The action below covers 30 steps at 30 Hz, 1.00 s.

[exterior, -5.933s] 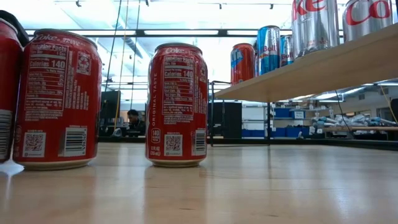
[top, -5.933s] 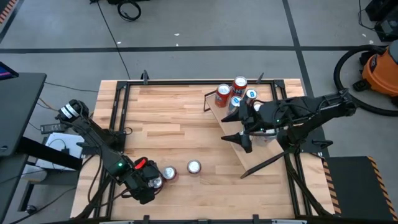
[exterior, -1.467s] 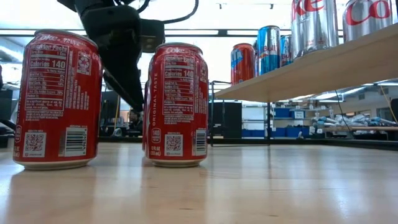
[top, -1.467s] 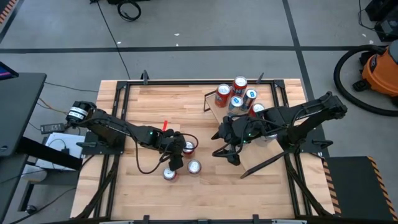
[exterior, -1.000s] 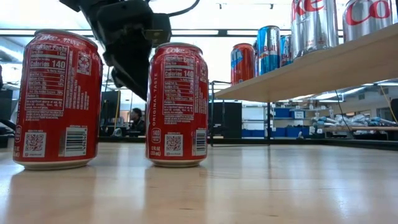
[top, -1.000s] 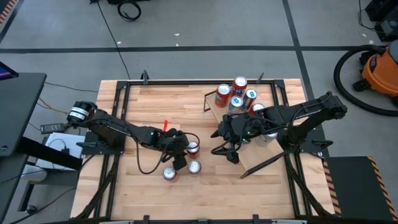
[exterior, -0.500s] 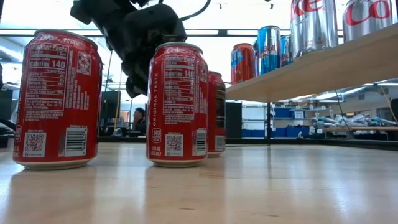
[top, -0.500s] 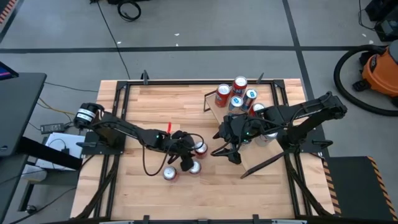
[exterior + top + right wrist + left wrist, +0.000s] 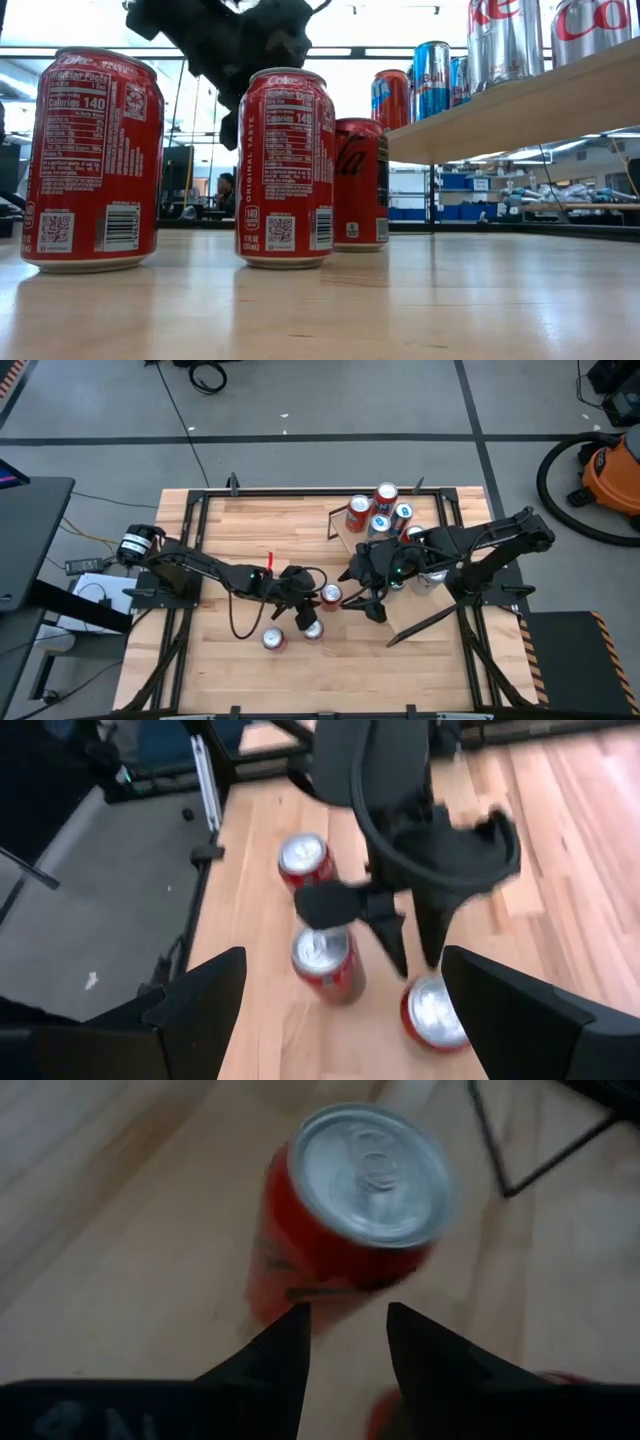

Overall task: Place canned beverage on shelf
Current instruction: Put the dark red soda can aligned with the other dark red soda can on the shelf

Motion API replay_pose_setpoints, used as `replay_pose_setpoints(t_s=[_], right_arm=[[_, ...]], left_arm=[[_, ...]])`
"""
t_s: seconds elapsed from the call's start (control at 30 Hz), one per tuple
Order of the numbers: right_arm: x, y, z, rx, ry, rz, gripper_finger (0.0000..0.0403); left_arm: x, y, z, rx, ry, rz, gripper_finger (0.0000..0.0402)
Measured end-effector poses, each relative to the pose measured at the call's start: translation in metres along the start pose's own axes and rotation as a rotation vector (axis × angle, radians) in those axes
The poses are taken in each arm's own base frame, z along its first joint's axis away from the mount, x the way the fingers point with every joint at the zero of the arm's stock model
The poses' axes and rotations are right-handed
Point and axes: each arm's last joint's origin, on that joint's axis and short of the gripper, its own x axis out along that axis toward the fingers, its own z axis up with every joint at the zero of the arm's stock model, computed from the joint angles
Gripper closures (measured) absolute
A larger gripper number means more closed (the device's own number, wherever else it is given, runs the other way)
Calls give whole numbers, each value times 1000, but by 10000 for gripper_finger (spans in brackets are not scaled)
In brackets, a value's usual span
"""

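Beside the shelf (image 9: 420, 595), red can (image 9: 330, 596), newly released by left hand (image 9: 318, 603).

Four cameras, one wooden table (image 9: 300, 530).
Overhead: straight down, far off, taking in both arms. Low: at tabletop level, close behind two red cans (image 9: 285, 170), facing the room. Left wrist: near, down onto a can top (image 9: 372, 1170). Right wrist: back across the table at the left gripper (image 9: 410, 935), sharing those cans.
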Motion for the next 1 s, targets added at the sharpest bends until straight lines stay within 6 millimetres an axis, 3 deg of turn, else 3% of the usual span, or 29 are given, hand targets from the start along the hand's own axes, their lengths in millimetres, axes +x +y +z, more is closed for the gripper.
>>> replay_pose_setpoints(t_s=[0.13, 0.33, 0.6, 1.0], right_arm=[[5, 2, 12, -42, 0, -8, 56], [38, 3, 20, -135, 126, -16, 56], [76, -5, 16, -241, 262, -51, 56], [108, -32, 10, -243, 343, -87, 56]], left_arm=[[-16, 0, 5, -22, 26, -36, 258], [-48, 5, 10, -80, 65, -10, 258], [-81, 11, 8, -142, 130, -4, 258], [-123, 17, 18, -255, 76, -56, 258]])
